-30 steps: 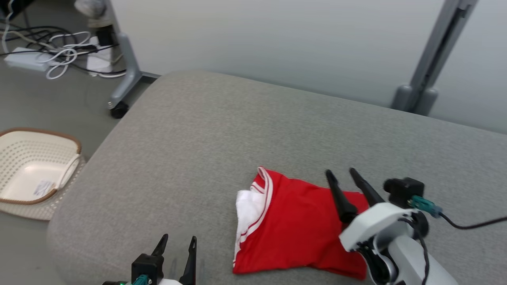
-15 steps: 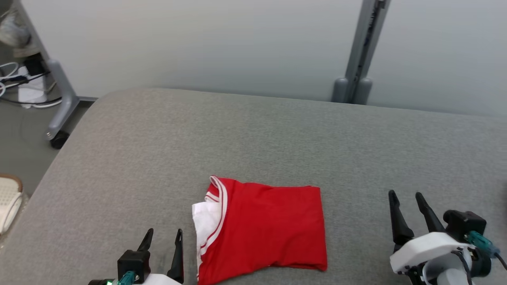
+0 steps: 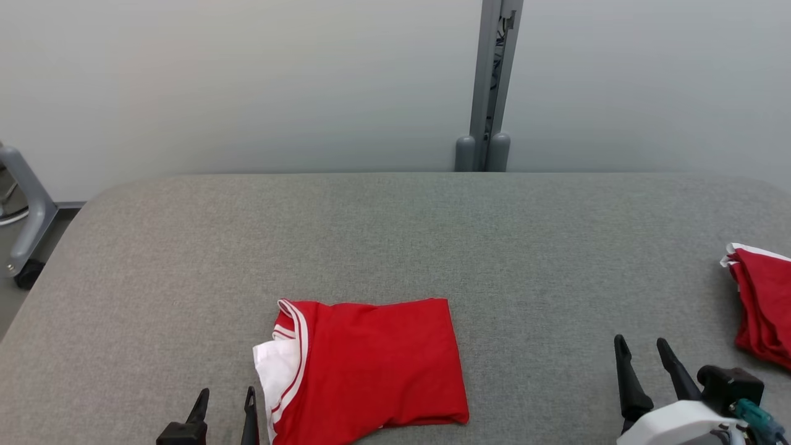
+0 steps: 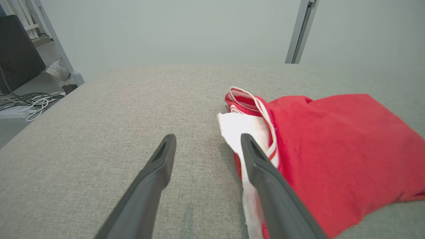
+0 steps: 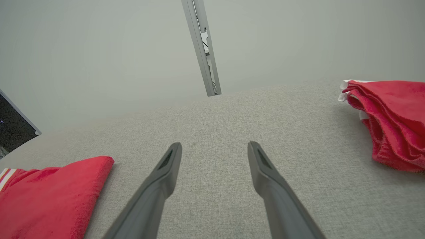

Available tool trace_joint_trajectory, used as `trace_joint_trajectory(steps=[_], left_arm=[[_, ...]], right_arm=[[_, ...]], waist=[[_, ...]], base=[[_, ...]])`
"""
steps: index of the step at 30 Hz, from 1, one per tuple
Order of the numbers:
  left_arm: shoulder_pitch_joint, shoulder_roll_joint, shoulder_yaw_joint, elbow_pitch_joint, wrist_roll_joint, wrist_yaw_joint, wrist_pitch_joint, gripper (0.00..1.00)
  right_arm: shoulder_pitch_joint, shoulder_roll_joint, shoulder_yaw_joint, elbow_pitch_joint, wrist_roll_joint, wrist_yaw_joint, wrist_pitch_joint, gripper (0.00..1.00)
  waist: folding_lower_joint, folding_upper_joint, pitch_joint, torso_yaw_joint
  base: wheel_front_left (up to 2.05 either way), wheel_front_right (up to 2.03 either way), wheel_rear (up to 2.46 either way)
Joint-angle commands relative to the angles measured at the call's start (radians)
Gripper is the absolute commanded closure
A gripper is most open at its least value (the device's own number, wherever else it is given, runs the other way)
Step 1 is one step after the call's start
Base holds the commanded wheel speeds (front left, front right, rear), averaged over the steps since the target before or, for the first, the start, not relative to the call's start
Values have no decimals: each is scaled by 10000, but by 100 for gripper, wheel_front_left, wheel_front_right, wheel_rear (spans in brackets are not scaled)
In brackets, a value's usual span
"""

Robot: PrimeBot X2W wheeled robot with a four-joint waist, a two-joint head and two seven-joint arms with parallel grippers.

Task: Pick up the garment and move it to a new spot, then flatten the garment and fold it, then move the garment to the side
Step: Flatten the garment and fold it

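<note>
**A:** Where do we stand with the folded garment [image 3: 371, 364]?

**B:** It lies flat on the table [image 3: 395, 235], at the near edge and left of the middle. It is a red rectangle with white striped trim showing on its left side. To us the fold looks finished.

**A:** And our tools?

**B:** Both are released and hold nothing. Our left tool [image 3: 227, 391] sits just beside the garment's white edge; we cannot tell whether its right finger touches the cloth. Our right tool [image 3: 639, 340] hovers over bare table, well apart from it.

**A:** So what is left for us?

**B:** We judge only the move to the side, unless this spot already counts as that. A folded garment [image 3: 763, 303], also red and white, lies in neat layers at the table's right edge, near our right tool. If that one is next, we would swing the right tool towards it, close on an upper fold, and lift it clear before carrying it to the open middle.
</note>
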Motion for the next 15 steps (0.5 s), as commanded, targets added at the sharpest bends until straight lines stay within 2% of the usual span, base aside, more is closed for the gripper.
trace_joint_trajectory(steps=[1, 9, 15], left_arm=[[108, 44, 70, -36, 63, -26, -10, 0], [658, 44, 446, -377, 300, -33, -10, 0], [787, 44, 536, -612, 504, -41, -10, 0]], right_arm=[[151, -57, 26, -42, -9, 0, -40, 0], [589, -57, 213, -153, -292, 0, -40, 0], [844, -60, 434, -393, -1191, 0, -41, 0]], waist=[[0, 0, -101, -100], [0, 0, -380, -241], [0, 0, -415, -191]], base=[[0, 0, 0], [0, 0, 0], [0, 0, 0]])
